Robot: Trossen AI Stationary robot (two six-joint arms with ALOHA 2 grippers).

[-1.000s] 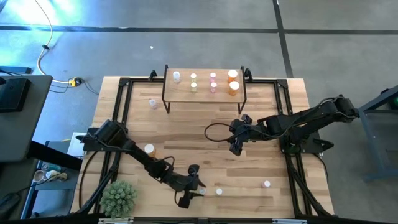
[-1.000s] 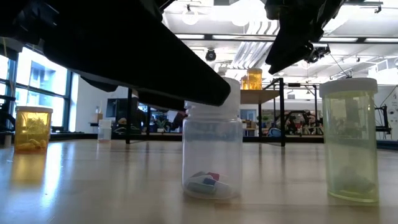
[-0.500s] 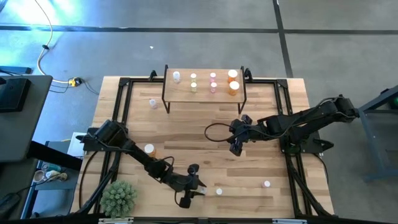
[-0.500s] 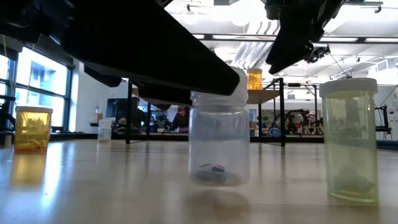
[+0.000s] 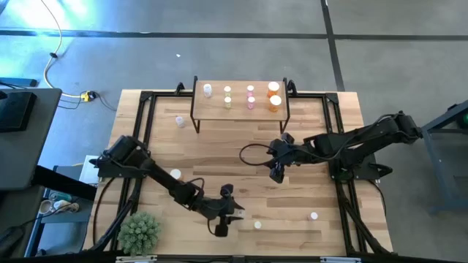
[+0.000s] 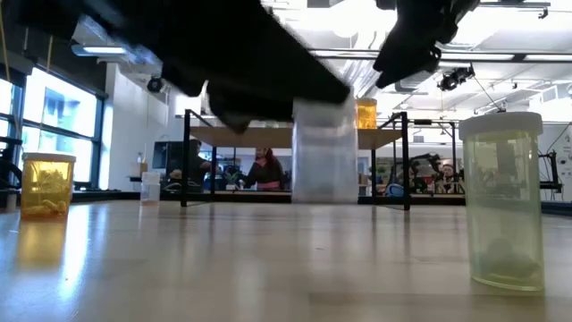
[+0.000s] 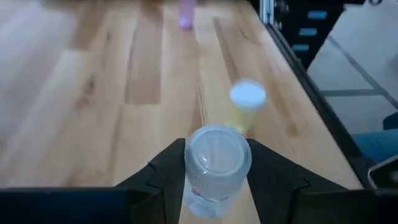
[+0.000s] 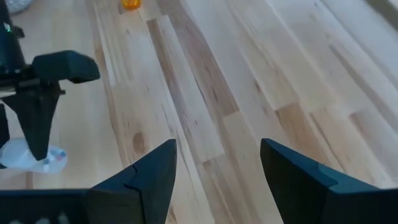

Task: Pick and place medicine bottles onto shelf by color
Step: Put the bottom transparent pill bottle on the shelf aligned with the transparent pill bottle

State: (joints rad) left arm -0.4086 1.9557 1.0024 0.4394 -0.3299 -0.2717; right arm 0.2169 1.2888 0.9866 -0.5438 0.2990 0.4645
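Now | clear bottle (image 7: 216, 163) | white-capped, upright | left end effector (image 7: 214, 180) clamps it

– What lies around the table?
– A grey concrete floor (image 5: 241, 44) crossed by dark seams, a yellow cable (image 5: 50, 62) at far left, a small green plant (image 5: 140, 232) at the near left.
– And across the room?
– Tall windows (image 6: 40, 134) on the left, bright ceiling lamps (image 6: 353, 13), people (image 6: 266, 170) seated at distant desks.

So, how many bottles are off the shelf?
5: left gripper holds a clear bottle; on the table stand a pink bottle, orange bottle, yellow bottle, second clear bottle.
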